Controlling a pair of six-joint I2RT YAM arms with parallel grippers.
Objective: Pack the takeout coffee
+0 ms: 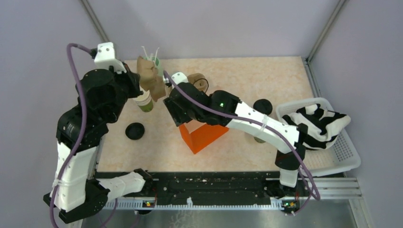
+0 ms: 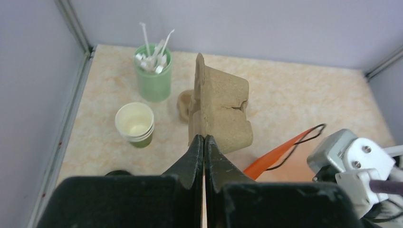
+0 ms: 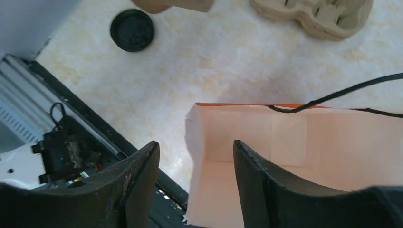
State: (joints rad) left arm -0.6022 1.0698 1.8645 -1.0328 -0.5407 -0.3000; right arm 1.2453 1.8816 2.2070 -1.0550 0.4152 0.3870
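While the coffee sits unpacked, we judge the task barely begun.
On the table the orange bag stands open. Our right gripper is spread wide astride its wall, clamping nothing. Our left gripper, pinched tight, holds the carrier aloft. The coffee stands right of the bag, outside it, partly hidden by our right arm.
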